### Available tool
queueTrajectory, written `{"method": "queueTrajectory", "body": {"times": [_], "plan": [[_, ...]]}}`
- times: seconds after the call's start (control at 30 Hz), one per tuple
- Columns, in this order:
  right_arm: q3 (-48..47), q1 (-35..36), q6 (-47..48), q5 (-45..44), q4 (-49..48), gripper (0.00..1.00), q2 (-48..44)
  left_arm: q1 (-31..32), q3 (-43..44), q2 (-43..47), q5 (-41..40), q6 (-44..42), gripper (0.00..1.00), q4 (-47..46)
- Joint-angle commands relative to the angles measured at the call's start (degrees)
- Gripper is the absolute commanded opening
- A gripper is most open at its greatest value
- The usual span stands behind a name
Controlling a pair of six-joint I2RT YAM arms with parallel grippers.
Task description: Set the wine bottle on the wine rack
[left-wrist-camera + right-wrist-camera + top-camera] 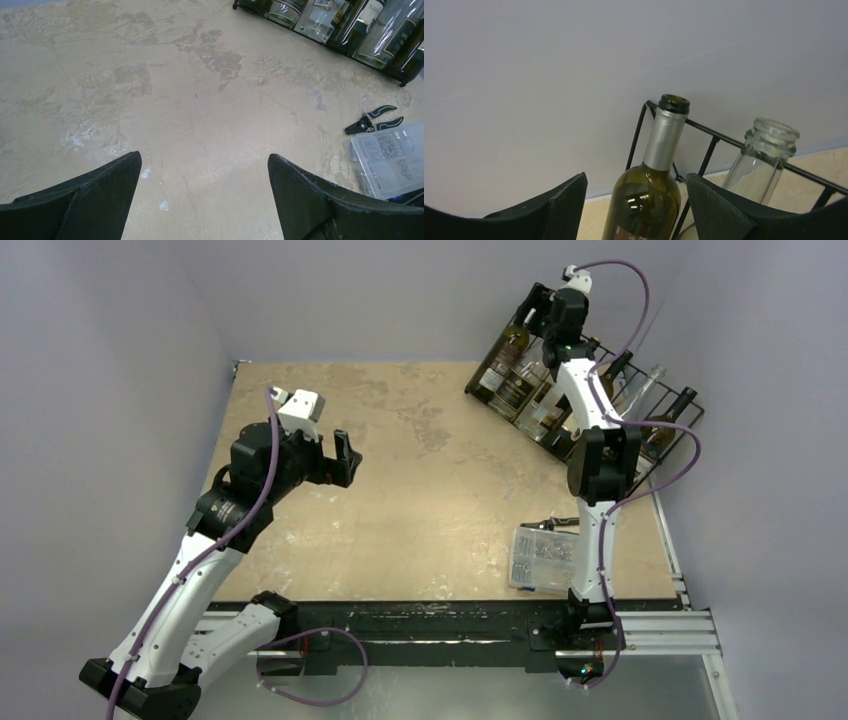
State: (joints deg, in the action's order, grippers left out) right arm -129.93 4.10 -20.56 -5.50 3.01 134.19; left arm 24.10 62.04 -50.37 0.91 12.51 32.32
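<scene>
On the left, the left end effector (204, 157) hung over bare counter (430, 490) w/ fingers spread wide, nothing between them, well apart from the work. Further right lay black-handled pliers (372, 120) just beside a clear parts box (545, 558), neither part of the job. At the far right corner the wine rack (705, 159) held several bottles, and the wine bottle (646, 200), olive-green glass w/ a silver foil neck, lay tilted in its end slot, neck up by the frame's top corner. A clear glass bottle (769, 145) sat in the next slot over. The right end effector (636, 175) straddled the green bottle at the shoulder, fingers parted, w/ a sliver of gap on each side as far as the wrist view showed, so it looked seated on the rack and not pinched. Handling, as a judgement: rigid glass, smooth and slippery, prob. fairly heavy for a thin arm even if empty (mouth looked uncorked; contents couldn't be told), and breakable if dropped or knocked against the wire. The body looked narrow enough for these fingers when opened wide; best hold is approx. the neck just below the lip, where the foil adds some friction and the lip stops it sliding through. Keep it clear of the neighbouring bottle
</scene>
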Motion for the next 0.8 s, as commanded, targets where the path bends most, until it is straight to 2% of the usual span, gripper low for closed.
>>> {"method": "queueTrajectory", "body": {"times": [0.0,0.27,0.5,0.6,0.77], "plan": [[4.8,0.4,-3.1,-0.1,-0.3,0.78,-7.9,-0.5,2.3,0.1,0.9,0.5,0.98,-1.1],[21.1,3.8,-4.1,0.3,0.0,0.85,-21.4,-0.5,2.3,-0.1,1.9,1.2,0.98,-1.3],[38.3,10.9,-2.4,0.1,0.1,0.9,-36.2,-0.5,2.3,-0.1,3.0,2.0,0.97,-1.5],[45.4,14.3,-1.3,0.7,1.4,0.92,-44.4,-0.5,1.8,0.7,4.5,3.0,0.96,-2.5],[54.9,14.9,-2.3,5.4,3.7,0.93,-58.3,-0.5,0.5,3.2,5.4,3.6,0.96,-4.9]]}}
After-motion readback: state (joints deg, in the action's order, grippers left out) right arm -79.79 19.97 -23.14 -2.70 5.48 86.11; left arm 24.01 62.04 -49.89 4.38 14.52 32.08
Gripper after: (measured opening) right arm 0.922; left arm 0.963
